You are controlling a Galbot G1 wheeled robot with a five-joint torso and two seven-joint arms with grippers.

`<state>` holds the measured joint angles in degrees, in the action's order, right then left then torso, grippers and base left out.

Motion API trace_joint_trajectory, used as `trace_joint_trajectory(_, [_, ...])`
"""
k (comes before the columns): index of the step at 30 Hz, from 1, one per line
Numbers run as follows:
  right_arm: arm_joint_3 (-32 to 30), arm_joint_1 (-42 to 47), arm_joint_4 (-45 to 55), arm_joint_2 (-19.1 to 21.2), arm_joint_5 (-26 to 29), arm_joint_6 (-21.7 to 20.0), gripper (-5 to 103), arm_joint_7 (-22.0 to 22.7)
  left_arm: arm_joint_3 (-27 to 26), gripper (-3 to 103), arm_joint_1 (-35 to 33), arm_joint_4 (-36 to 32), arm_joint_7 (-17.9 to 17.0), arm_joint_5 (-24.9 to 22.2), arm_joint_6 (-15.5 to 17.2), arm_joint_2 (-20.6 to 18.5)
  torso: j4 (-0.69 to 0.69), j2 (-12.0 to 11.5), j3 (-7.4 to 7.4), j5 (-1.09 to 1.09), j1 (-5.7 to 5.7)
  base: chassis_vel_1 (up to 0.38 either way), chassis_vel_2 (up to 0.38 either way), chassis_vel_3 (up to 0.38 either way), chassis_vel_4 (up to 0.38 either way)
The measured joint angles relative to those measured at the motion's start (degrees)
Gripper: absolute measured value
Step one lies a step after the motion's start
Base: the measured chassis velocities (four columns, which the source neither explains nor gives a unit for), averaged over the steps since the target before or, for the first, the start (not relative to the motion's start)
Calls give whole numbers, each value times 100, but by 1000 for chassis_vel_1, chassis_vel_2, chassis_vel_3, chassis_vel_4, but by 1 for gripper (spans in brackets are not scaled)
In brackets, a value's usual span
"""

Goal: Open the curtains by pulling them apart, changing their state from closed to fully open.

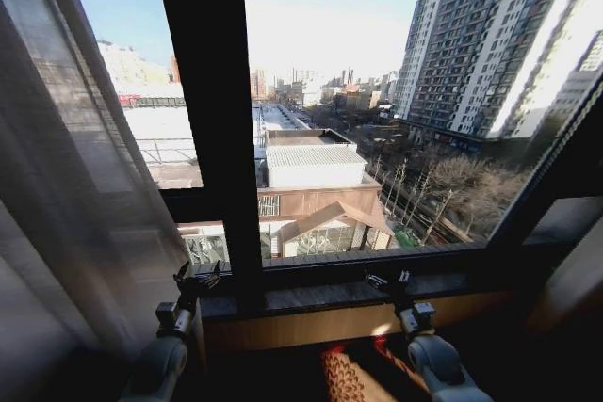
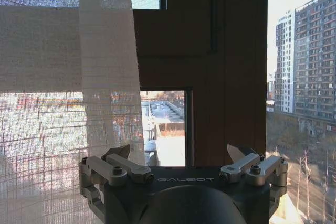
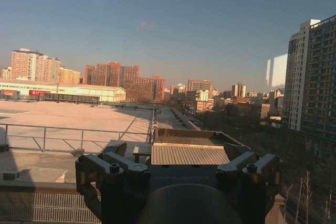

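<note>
Both hands gape wide at the sill (image 1: 320, 297): left hand (image 1: 196, 279) beside the curtain (image 1: 75, 195), right hand (image 1: 388, 281) apart.

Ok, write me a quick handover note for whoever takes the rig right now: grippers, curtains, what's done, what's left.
Left gripper: open, holding nothing, low in front of the window sill, beside the sheer curtain's edge.
Right gripper: open, holding nothing, at the sill, facing bare glass.
Curtains: the sheer panel is gathered at the robot's left, still covering part of the left pane; the middle and right of the window are uncovered.
Done: window mostly uncovered.
Left: check whether the left panel should be pushed further aside; the right panel's position cannot be told.
</note>
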<state>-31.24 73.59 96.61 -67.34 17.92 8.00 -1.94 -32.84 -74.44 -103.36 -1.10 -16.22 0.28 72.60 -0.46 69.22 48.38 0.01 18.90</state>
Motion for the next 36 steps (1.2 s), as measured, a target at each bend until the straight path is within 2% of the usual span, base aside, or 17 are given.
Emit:
trace_joint_trajectory(8, [0,1,0,0,0,0,100,0,-25,100,73,110,-19,30,-50,-24,0,1,0,-2,0,0,0,0,0])
trace_joint_trajectory(13, [-1,1,-1,0,0,0,100,0,-59,100,-120,-72,-213,220,-229,44,-1,0,0,-1,0,0,0,0,0])
trace_joint_trajectory(18, [-1,1,-1,0,0,0,100,-1,-230,100,-622,-453,-680,684,-489,272,0,1,-1,-1,-2,0,0,0,0])
trace_joint_trajectory(19, [-1,1,-1,0,0,0,100,-1,-230,100,-622,-453,-680,684,-489,272,0,1,-1,-1,-2,0,0,0,0])
trace_joint_trajectory(21, [-1,1,-1,0,0,0,100,-1,-378,100,-729,-519,-936,775,-528,317,1,1,0,-2,-1,0,0,0,0])
trace_joint_trajectory(23, [-1,1,-1,0,0,0,100,-1,-516,100,-738,-531,-1046,772,-528,285,1,1,-1,-1,-1,0,0,0,0])
trace_joint_trajectory(31, [-1,1,-1,0,0,0,100,-1,-856,100,-639,-316,-997,580,-564,45,0,0,-1,-2,-2,0,0,0,0])
trace_joint_trajectory(36, [-1,1,-1,0,0,0,100,-1,-974,100,-444,117,-887,299,-584,-201,0,1,0,-2,-2,0,0,0,0])
